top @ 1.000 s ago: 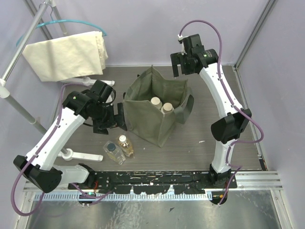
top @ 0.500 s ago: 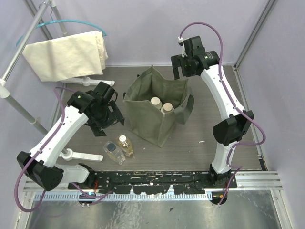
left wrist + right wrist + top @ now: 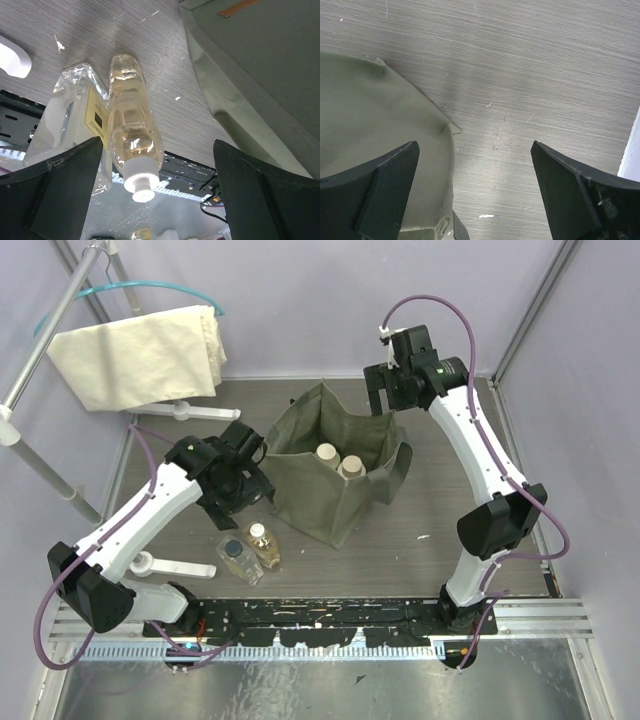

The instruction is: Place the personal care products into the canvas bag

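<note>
Your left claw (image 3: 157, 167) hangs spread over the amber white-capped bottle (image 3: 131, 120); your right claw (image 3: 475, 175), also spread, hovers by the olive-green canvas bag (image 3: 375, 130).

Cream cloth (image 3: 140, 355) draped on teal hanger (image 3: 128, 287), far left; white strip (image 3: 185, 567) near-left.

Olive-green canvas bag (image 3: 322, 502), amber bottle (image 3: 265, 550)

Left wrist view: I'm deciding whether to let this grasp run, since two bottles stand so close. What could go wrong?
1. The amber bottle stands right beside the clear bottle; the open left gripper, closing on one, may knock the other over.
2. The canvas bag wall is near on the other side, so a finger could snag the fabric.
</note>
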Action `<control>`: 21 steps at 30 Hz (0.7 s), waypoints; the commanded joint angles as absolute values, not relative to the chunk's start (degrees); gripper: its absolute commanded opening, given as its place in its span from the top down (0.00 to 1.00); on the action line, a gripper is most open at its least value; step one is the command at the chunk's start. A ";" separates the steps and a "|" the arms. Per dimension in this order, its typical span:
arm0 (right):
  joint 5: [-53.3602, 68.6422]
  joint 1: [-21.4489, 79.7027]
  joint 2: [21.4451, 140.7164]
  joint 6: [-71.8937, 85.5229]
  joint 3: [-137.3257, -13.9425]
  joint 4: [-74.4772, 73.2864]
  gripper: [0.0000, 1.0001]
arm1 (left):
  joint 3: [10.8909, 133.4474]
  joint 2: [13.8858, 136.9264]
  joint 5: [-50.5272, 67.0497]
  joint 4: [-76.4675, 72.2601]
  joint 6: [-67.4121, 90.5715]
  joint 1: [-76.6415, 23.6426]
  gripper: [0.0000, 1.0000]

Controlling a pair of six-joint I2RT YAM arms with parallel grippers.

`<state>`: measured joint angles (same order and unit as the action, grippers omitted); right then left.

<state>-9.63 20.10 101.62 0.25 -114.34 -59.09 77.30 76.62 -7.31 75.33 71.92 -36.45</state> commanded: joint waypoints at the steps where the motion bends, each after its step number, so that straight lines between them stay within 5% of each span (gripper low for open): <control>1: -10.71 19.93 97.36 -0.45 -112.96 -56.63 0.00 | 75.02 77.22 -8.82 74.70 76.15 -37.42 0.00; 21: -10.56 19.90 94.91 -1.13 -108.95 -56.86 0.00 | 67.69 77.54 -4.50 70.76 83.49 -41.97 0.02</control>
